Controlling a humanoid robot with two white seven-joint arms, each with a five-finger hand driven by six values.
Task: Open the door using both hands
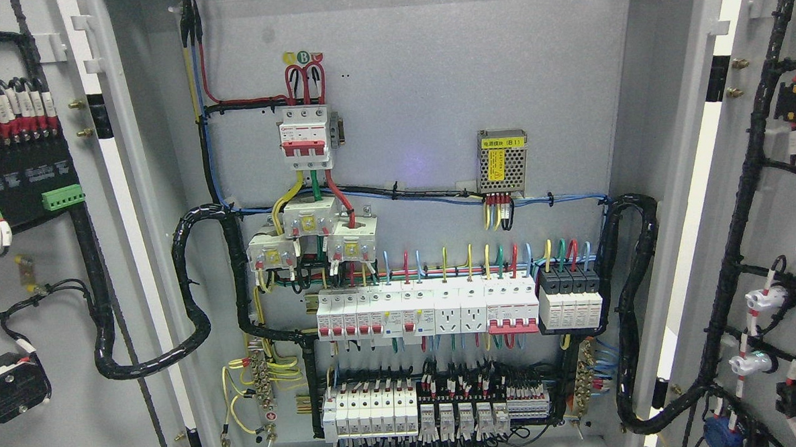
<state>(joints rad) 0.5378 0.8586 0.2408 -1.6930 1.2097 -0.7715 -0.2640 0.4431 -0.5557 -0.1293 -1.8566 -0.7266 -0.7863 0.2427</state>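
Both doors of a grey electrical cabinet stand swung wide open. The left door point(51, 279) shows its inner face at the picture's left, with wired terminals and a black cable loom. At the right edge the right door point(766, 187) shows its inner face too, carrying black looms and white indicator parts. Between them the cabinet's back panel point(419, 101) is fully exposed. Neither of my hands nor arms appears anywhere in the head view.
On the back panel sit a red-and-white main breaker point(305, 137), a small metal power supply point(502, 162), rows of white breakers point(442, 307) and lower terminal blocks point(433, 410). Thick black corrugated cables point(192, 286) loop from the panel to each door.
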